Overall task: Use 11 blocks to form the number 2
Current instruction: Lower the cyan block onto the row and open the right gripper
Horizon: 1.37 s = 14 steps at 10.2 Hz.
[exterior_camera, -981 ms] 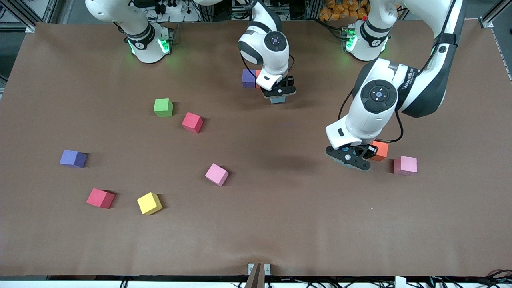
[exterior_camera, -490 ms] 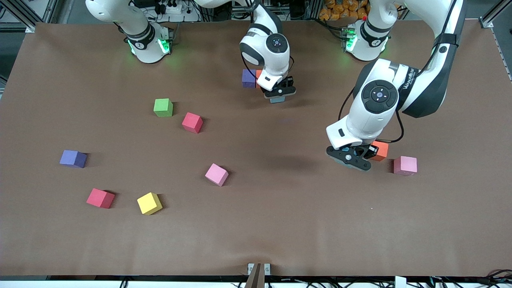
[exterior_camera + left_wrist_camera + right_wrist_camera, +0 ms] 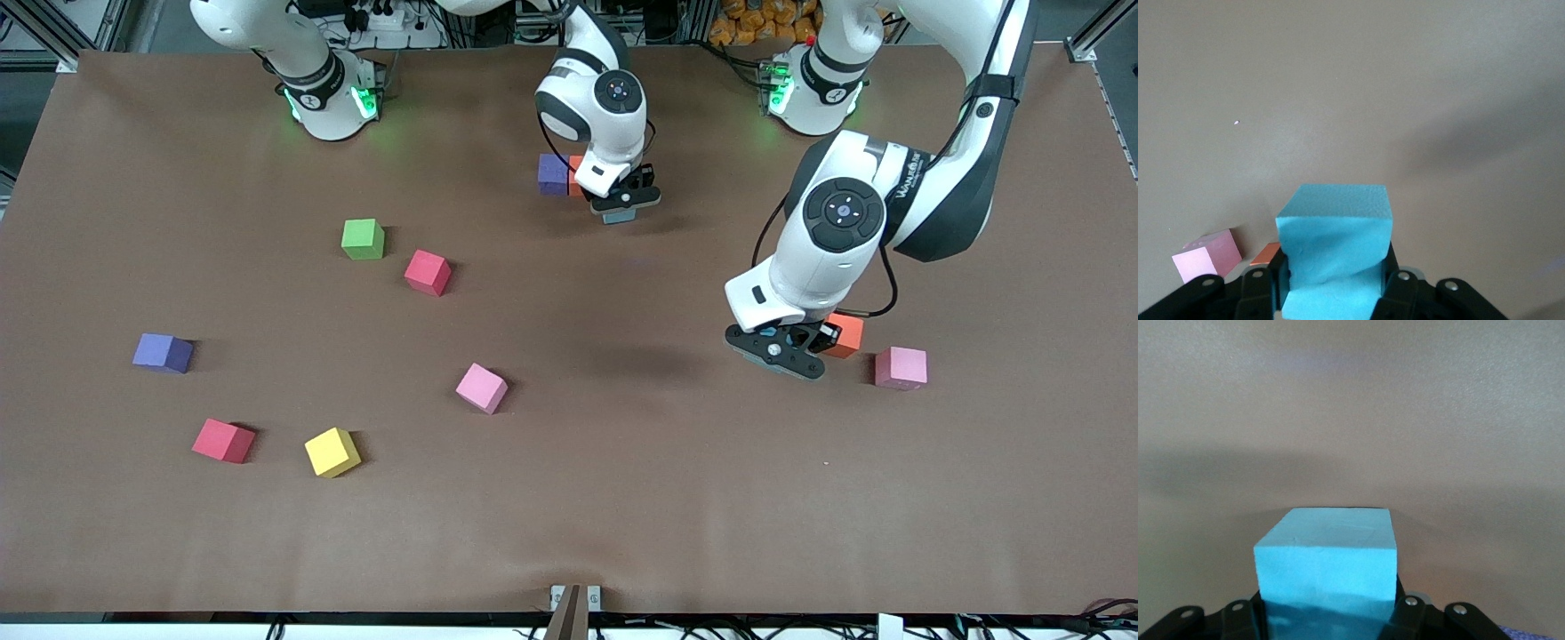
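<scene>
My right gripper (image 3: 621, 210) is shut on a light blue block (image 3: 1326, 563) and hangs low beside a purple block (image 3: 552, 173) and an orange block (image 3: 575, 164), which touch side by side near the robots' bases. My left gripper (image 3: 775, 354) is shut on another light blue block (image 3: 1335, 233), squeezed out of shape. It hovers next to an orange block (image 3: 846, 333) and a pink block (image 3: 901, 368) toward the left arm's end. No shape of the number 2 shows.
Loose blocks lie toward the right arm's end: a green cube (image 3: 363, 239), a red one (image 3: 428, 272), a purple one (image 3: 163, 353), a pink one (image 3: 481, 388), another red one (image 3: 223, 441) and a yellow one (image 3: 332, 452).
My right gripper has shifted a little with its blue block toward the purple and orange pair. The left arm has stayed almost still.
</scene>
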{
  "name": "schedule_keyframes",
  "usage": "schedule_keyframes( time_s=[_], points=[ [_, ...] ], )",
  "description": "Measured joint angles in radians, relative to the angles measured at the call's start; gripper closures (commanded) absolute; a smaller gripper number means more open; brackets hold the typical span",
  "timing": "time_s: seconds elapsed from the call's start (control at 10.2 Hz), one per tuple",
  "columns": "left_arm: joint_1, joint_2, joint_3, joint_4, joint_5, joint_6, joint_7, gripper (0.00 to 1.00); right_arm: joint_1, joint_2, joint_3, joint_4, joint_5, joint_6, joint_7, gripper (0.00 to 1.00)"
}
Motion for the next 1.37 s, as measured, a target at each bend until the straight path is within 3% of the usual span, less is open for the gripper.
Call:
schedule_keyframes(
  time_s=[0.2,0.29,1.37],
  points=[
    [0.000,0.000,0.000,0.000,0.000,-0.002,0.000,0.56,0.000,0.005,0.001,0.000,0.000,0.000,0.000,0.08],
    [0.000,0.000,-0.001,0.000,0.000,-0.003,0.000,0.56,0.000,0.006,0.001,0.000,0.000,0.000,0.000,0.03],
    [0.000,-0.001,-0.002,0.000,-0.009,-0.005,-0.006,0.56,-0.010,-0.017,-0.010,0.018,0.000,-0.041,-0.015,0.00]
  ],
)
